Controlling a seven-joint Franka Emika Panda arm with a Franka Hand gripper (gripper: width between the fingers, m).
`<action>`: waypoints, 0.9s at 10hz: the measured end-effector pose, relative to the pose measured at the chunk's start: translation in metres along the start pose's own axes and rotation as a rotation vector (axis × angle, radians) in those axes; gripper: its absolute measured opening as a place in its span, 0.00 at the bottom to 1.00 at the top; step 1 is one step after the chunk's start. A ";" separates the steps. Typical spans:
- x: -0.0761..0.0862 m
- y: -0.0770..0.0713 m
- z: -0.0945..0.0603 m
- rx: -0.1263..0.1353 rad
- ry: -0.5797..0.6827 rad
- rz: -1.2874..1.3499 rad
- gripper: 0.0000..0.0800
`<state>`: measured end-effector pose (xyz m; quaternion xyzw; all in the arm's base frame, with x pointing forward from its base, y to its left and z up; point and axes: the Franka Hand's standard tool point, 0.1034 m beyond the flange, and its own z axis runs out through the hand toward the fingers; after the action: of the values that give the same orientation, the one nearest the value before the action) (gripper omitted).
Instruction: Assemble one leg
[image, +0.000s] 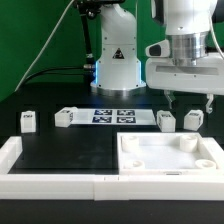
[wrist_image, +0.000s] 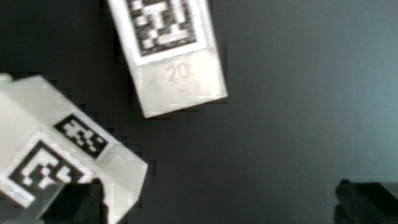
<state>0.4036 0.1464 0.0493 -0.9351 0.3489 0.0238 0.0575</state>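
White and broad, the tray-like piece (image: 165, 168) fills the near right. Just beyond it the gripper (image: 189, 102) hovers, fingers apart and empty, over a leg (image: 192, 119) and a second leg (image: 166, 120) lying side by side. The step appears to be the reach, so the next move calls for centring on one leg, descending and closing.

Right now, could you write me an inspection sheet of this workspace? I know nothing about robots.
Surface: black table, no spills seen.
Job's things: left legs and right legs, two each, lying apart in a row; white tray-like piece in front.
Clutter: nothing seen.
Grippers: gripper open, above the right legs, holding nothing.
Cables: black cable behind the table.
Surroundings: marker board, robot base, white border wall, green backdrop.
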 end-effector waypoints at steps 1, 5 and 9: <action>0.000 0.001 0.000 -0.003 -0.004 -0.010 0.81; -0.005 0.010 0.007 -0.038 -0.117 -0.162 0.81; -0.017 0.020 0.009 -0.083 -0.589 -0.201 0.81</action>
<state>0.3773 0.1433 0.0402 -0.9193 0.2220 0.3020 0.1201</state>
